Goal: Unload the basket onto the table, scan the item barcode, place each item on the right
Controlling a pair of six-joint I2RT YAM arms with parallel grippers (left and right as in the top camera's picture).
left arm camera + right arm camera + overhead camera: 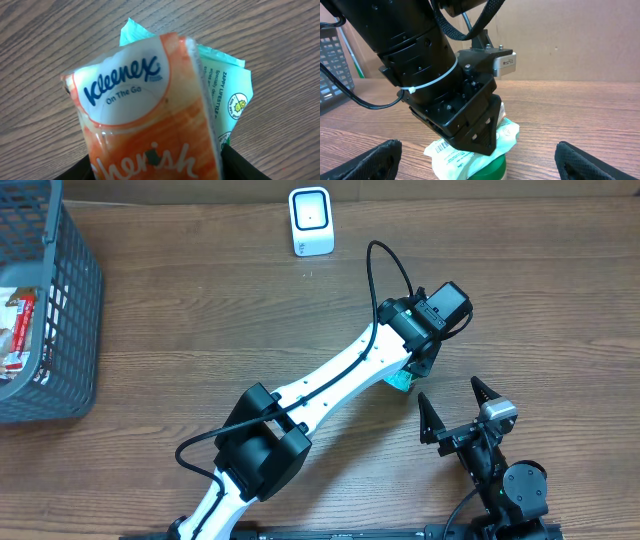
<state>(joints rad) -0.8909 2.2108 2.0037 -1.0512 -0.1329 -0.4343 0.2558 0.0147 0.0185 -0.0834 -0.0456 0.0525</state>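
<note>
Tissue pack (pixel 145 115), orange and white, is held up off the table (pixel 200 310) right of the middle, in my left gripper (pixel 475 140). It is against a green wipes packet (pixel 227 90), which shows out from under it at the top and at the right side.

Far at the left stands a grey basket (pixel 70 330) with some packets inside. Further right, at the far edge, stands the small white scanner (pixel 311 220), well apart from the pile. Then comes my left arm, reaching across to the pile. The tissue pack runs in between the dark fingers at the bottom of the wrist view, and they pinch it. At the right, my right gripper (pixel 449 391) is spread wide and holds nothing, near the pile and not touching it.

I judge the tissue pack to be light and soft, with a smooth film wrap that can slip and crumple. I would keep hold of it firmly but without crushing. A barcode (pixel 442 146) shows on the wipes packet; the one on the tissue pack I do not see.
</note>
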